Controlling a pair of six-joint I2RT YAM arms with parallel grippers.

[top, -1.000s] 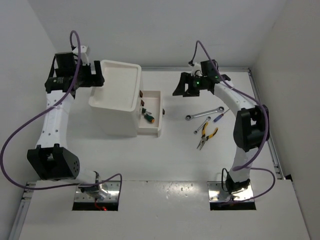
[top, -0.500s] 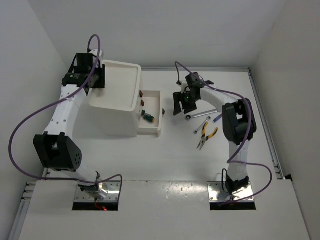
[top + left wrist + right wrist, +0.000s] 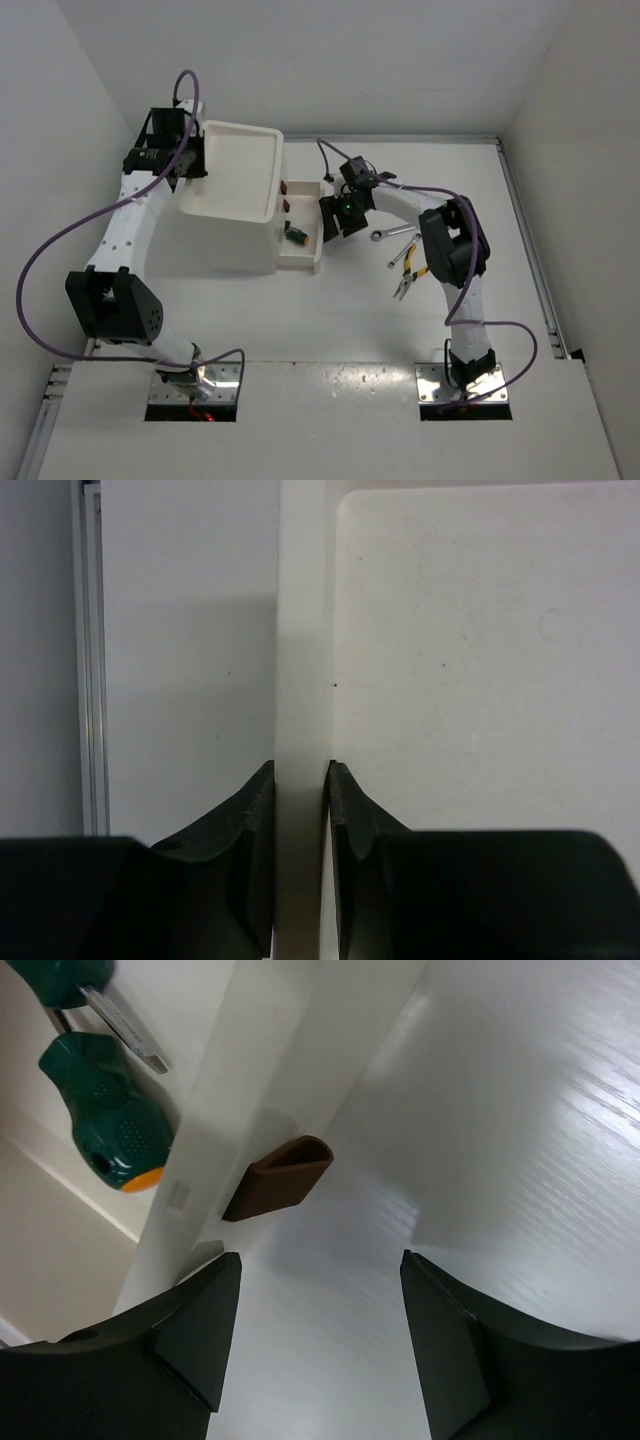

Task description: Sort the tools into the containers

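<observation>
The containers are a white box unit (image 3: 235, 235) with a shallow top tray (image 3: 240, 165) and one drawer (image 3: 312, 262) pulled out to the right. My left gripper (image 3: 188, 162) is shut on the tray's left rim (image 3: 300, 660), which fills the narrow gap between its fingers (image 3: 256, 810). A green-handled screwdriver (image 3: 295, 236) lies in the drawer (image 3: 60, 1260); in the right wrist view two green handles (image 3: 105, 1135) show there. My right gripper (image 3: 318, 1257) stands open just in front of the drawer's red-brown handle (image 3: 280, 1175), touching nothing. Two silver wrenches (image 3: 388, 233) and yellow-handled pliers (image 3: 412, 272) lie on the table.
My right arm (image 3: 450, 245) arches over the tools on the table and hides part of them. White walls close in at the left, back and right. A metal rail (image 3: 530, 250) runs along the table's right edge.
My left gripper moved onto the tray's left rim and shut on it. My right gripper swung left from above the wrenches to the open drawer's front.
</observation>
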